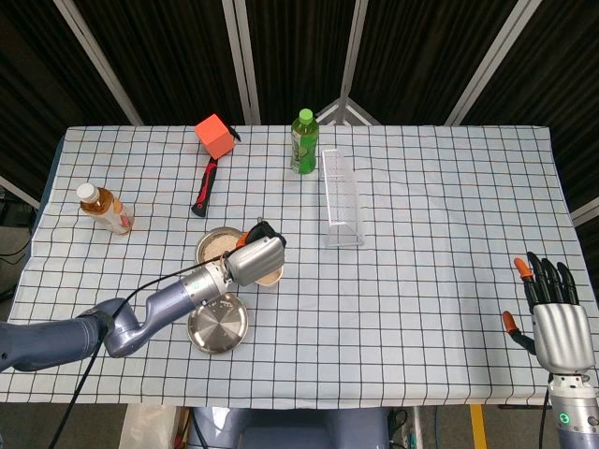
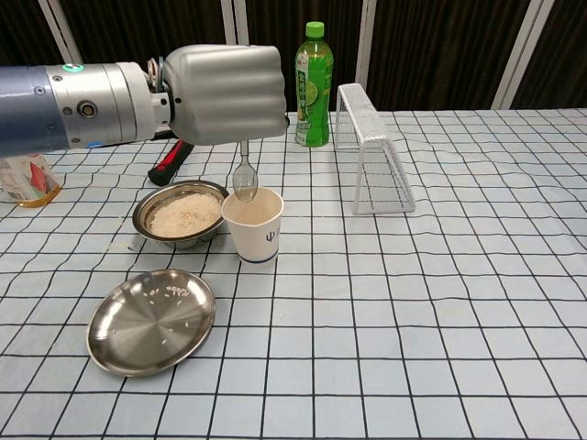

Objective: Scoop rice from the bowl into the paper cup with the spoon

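My left hand point(image 2: 225, 93) point(image 1: 254, 259) grips a clear plastic spoon point(image 2: 244, 174) that hangs almost straight down, its bowl just above the rim of the white paper cup point(image 2: 253, 225) point(image 1: 272, 277). The steel bowl of rice point(image 2: 183, 213) point(image 1: 215, 245) stands just left of the cup. In the head view the hand covers most of the cup. My right hand point(image 1: 558, 320) hovers at the table's near right edge, fingers spread and holding nothing.
A steel plate point(image 2: 151, 320) with a few rice grains lies in front of the bowl. A green bottle point(image 2: 313, 85), a wire rack point(image 2: 371, 160), a red-handled tool point(image 1: 204, 185), an orange block point(image 1: 215, 137) and a tea bottle point(image 1: 105, 208) stand further back.
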Controlling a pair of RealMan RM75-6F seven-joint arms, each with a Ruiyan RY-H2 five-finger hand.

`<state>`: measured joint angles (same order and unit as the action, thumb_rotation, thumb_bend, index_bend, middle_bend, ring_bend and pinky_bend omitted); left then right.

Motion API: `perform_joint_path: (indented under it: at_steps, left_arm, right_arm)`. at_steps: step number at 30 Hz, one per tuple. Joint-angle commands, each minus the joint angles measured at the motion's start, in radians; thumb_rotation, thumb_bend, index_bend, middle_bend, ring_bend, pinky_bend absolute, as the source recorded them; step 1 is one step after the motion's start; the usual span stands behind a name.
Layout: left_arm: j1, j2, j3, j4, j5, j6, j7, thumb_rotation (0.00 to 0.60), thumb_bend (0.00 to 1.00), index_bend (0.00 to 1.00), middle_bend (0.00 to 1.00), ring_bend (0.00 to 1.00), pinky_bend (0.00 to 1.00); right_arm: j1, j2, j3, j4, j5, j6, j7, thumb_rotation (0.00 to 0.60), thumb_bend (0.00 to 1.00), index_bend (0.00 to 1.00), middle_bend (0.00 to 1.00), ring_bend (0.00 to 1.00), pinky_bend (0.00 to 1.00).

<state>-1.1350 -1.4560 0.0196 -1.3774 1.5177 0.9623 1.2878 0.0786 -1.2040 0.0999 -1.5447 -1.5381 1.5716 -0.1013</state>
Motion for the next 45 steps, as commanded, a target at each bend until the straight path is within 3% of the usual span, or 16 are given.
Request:
perform_joint_path:
  at_steps: [1, 20, 30, 38, 45]
  left_arm:
    - [0.003, 0.001, -0.003, 0.0, 0.011, -0.005, 0.002, 0.6, 0.48, 0.61, 1.0, 0.99, 1.0]
    - [-0.015, 0.061, -0.017, -0.042, 0.096, -0.084, 0.038, 0.6, 0.48, 0.61, 1.0, 0.99, 1.0]
    - [0.008, 0.057, -0.045, -0.049, 0.084, -0.077, 0.034, 0.6, 0.48, 0.61, 1.0, 0.99, 1.0]
    - [0.088, 0.037, -0.111, -0.087, -0.062, -0.012, 0.007, 0.6, 0.48, 0.61, 1.0, 0.99, 1.0]
    - [0.19, 0.047, -0.186, -0.19, -0.277, 0.089, -0.066, 0.6, 0.48, 0.61, 1.0, 0.99, 1.0]
  right_arm:
    - [0.0, 0.0, 0.0, 0.0, -0.001, 0.0, -0.001, 0.6, 0.38, 0.0, 0.0, 0.0, 0.0]
    - [0.0, -0.001, 0.001, -0.001, -0.002, 0.003, -0.004, 0.6, 0.38, 0.0, 0.0, 0.0, 0.0]
    - [-0.001, -0.002, 0.001, -0.002, -0.002, 0.004, -0.005, 0.6, 0.38, 0.0, 0.0, 0.0, 0.0]
    - [-0.002, -0.005, 0.001, -0.001, 0.0, 0.004, -0.002, 0.6, 0.38, 0.0, 0.0, 0.0, 0.0]
    - [0.001, -0.007, -0.001, -0.001, 0.001, -0.005, 0.001, 0.6, 0.38, 0.0, 0.0, 0.0, 0.0]
